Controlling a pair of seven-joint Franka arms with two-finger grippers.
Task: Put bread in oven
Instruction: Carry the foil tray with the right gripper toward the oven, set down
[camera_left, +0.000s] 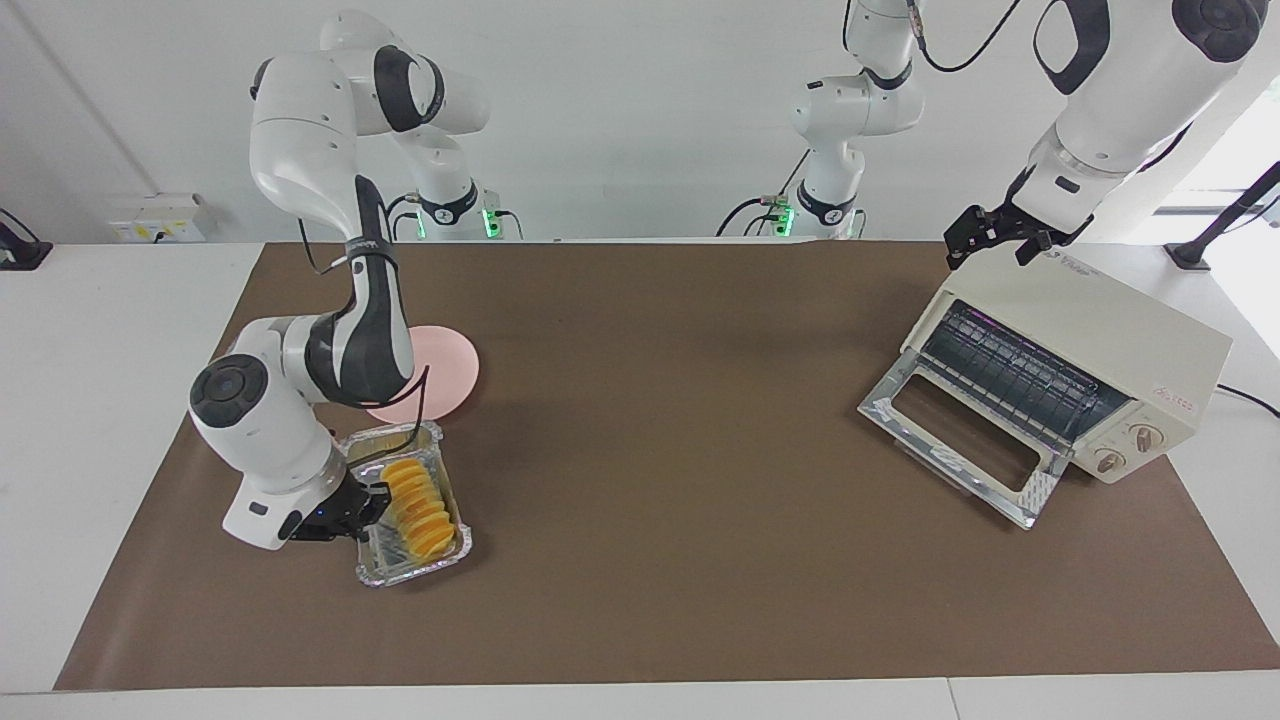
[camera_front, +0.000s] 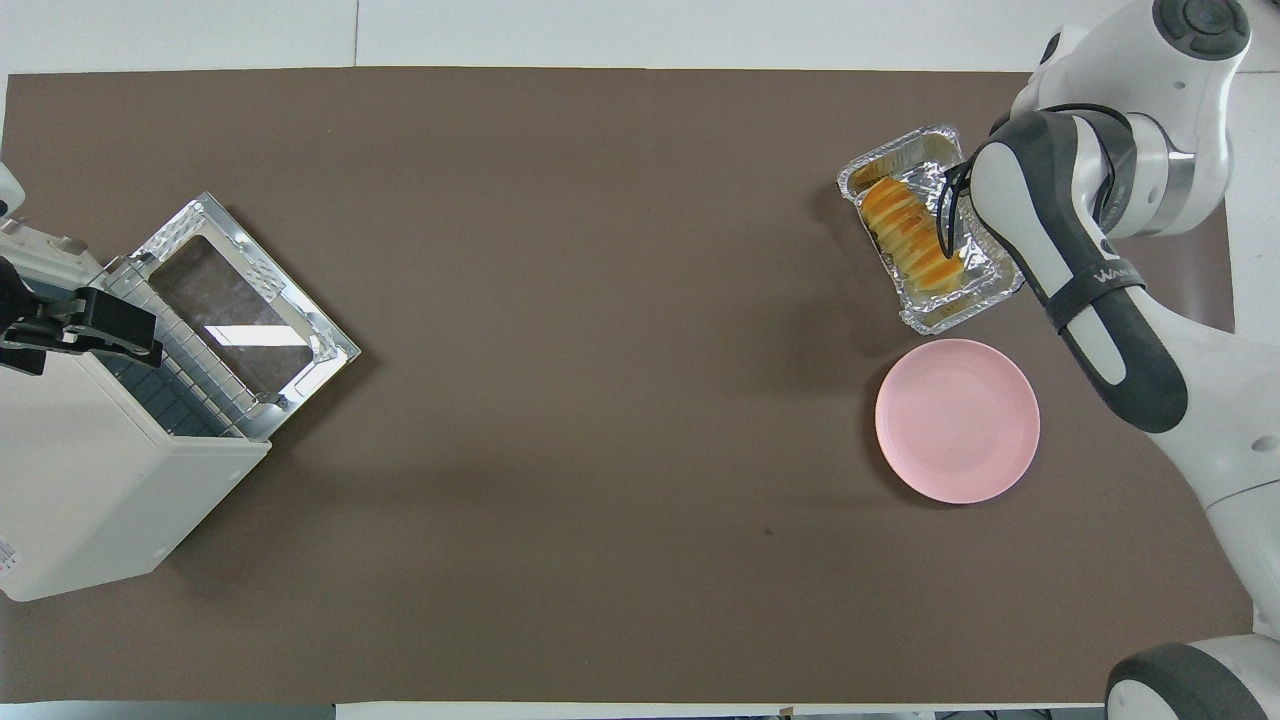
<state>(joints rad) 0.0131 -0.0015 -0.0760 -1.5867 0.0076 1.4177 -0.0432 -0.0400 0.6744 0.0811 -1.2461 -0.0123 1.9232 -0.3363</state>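
Note:
The golden ridged bread (camera_left: 420, 508) lies in a crinkled silver foil tray (camera_left: 388, 562) toward the right arm's end of the table; it also shows in the overhead view (camera_front: 908, 235). My right gripper (camera_left: 368, 503) is low at the tray's long side and shut on its rim. The tray sits skewed. In the overhead view the forearm hides this gripper. The cream oven (camera_left: 1100, 330) stands at the left arm's end with its glass door (camera_left: 960, 450) dropped open. My left gripper (camera_left: 995, 238) waits over the oven's top edge.
A round pink plate (camera_left: 448, 362) lies just nearer to the robots than the foil tray (camera_front: 960, 315). A brown mat (camera_left: 660, 420) covers the table between the tray and the oven. The oven's wire rack (camera_left: 1010, 375) shows inside.

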